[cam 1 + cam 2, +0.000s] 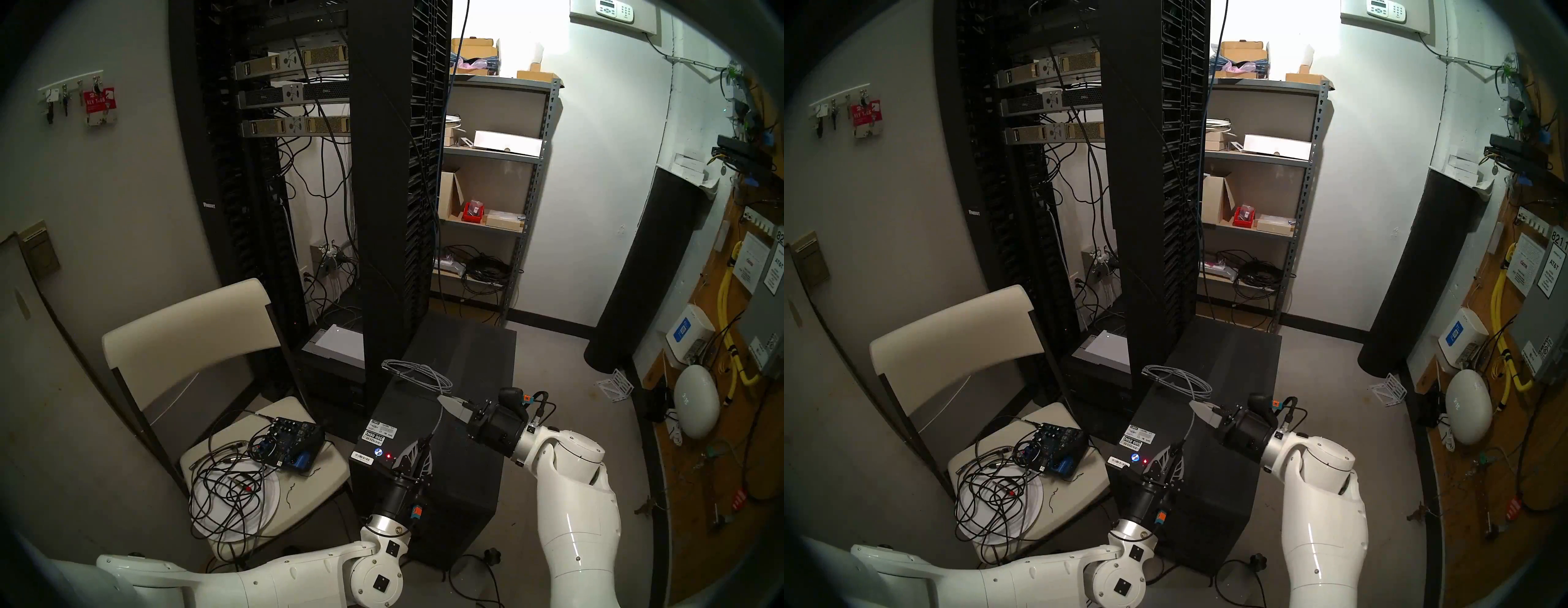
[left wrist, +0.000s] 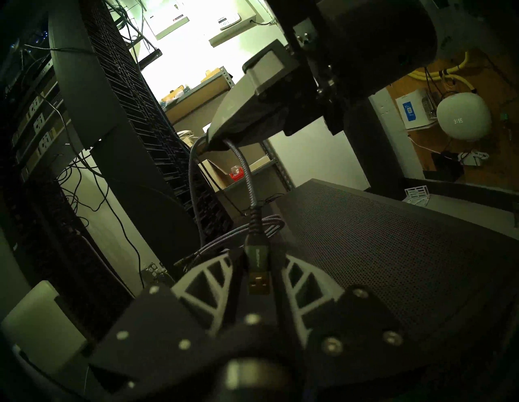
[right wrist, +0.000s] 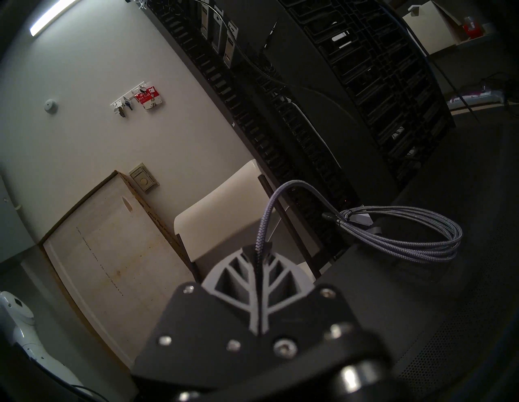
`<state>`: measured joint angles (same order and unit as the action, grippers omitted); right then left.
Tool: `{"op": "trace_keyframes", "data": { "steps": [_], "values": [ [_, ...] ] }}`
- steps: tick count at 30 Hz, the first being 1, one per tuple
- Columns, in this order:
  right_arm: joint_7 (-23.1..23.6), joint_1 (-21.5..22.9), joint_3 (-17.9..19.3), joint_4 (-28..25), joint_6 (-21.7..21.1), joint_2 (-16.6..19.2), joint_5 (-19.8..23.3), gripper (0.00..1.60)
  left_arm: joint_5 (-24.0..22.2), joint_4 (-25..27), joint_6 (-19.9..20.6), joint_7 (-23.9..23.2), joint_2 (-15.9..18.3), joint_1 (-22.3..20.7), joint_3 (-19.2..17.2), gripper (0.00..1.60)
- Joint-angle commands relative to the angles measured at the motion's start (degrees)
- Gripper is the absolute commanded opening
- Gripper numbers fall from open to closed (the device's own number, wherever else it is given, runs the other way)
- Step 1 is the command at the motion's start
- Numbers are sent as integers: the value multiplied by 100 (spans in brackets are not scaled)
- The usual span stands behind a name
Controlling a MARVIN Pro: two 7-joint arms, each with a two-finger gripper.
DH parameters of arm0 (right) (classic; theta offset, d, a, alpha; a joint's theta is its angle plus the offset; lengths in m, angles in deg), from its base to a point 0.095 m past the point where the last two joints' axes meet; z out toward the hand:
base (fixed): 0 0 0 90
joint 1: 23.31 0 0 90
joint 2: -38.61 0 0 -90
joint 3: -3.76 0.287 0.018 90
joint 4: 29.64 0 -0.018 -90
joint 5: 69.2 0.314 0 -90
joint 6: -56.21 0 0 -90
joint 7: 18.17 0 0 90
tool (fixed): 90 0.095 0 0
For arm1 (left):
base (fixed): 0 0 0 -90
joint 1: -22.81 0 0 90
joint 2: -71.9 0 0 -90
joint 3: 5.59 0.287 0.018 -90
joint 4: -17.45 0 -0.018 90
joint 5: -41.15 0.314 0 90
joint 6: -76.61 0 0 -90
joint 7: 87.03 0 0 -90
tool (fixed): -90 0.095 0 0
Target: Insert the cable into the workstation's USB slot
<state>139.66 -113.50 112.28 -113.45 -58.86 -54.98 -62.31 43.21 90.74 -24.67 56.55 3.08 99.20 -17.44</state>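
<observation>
While shut, right end effector (image 3: 259, 249) (cable (image 3: 398, 242))

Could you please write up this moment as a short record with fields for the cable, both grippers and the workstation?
cable: grey braided, coiled on top of the workstation, one end between the left gripper's jaws
right gripper: shut on the cable, above the workstation
left gripper: jaws around the USB plug, grip not certain
workstation: black tower, blue button and red light lit
plug inserted: no

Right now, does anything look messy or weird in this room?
Yes. A tangle of thin black wires sprawls over the chair seat, some hanging off its front edge. On the floor, a small white rack lies tipped over.
</observation>
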Motion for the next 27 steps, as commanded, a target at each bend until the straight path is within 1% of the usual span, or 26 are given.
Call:
{"op": "trace_keyframes", "data": {
  "steps": [1, 5, 6, 7, 11, 13, 18, 20, 21, 22, 23, 25, 26, 27],
  "values": [
    [-23, 6, -52, -152, 5, 17, 121, 0, -81, 144, -38, 254, -27, -226, 154, 49],
    [6, 2, -53, -161, -26, 16, 102, 0, -123, 158, -54, 356, -12, -293, 278, 43],
    [17, -8, -55, -165, -29, 18, 103, 0, -217, 186, -72, 325, 2, -308, 298, 41],
    [63, -9, -47, -158, -45, 18, 83, 0, -210, 171, -90, 376, 0, -330, 336, 30],
    [139, -39, -57, -142, -54, 41, 54, 0, -362, 185, -158, 408, 15, -371, 415, 16],
    [156, -45, -56, -139, -58, 47, 47, 0, -385, 128, -224, 461, 1, -400, 475, 0],
    [217, -42, -73, -127, -93, 89, 29, 0, -494, 138, -231, 529, 11, -436, 547, 0],
    [227, -48, -78, -126, -94, 96, 23, 14, -529, 174, -235, 565, 39, -457, 587, 0],
    [229, -50, -83, -127, -98, 101, 17, 18, -541, 186, -264, 559, 51, -459, 592, 0],
    [235, -53, -92, -128, -100, 111, 10, 28, -575, 204, -267, 564, 62, -467, 603, 0],
    [243, -59, -97, -124, -95, 117, 7, 34, -561, 229, -297, 590, 77, -468, 604, 0],
    [276, -67, -125, -111, -89, 156, -12, 40, -647, 304, -376, 545, 115, -457, 589, 0],
    [281, -74, -125, -105, -81, 159, -9, 46, -639, 325, -392, 556, 129, -470, 603, 0],
    [303, -81, -157, -99, -67, 201, -42, 47, -708, 407, -436, 496, 165, -464, 585, 0]
  ]
}}
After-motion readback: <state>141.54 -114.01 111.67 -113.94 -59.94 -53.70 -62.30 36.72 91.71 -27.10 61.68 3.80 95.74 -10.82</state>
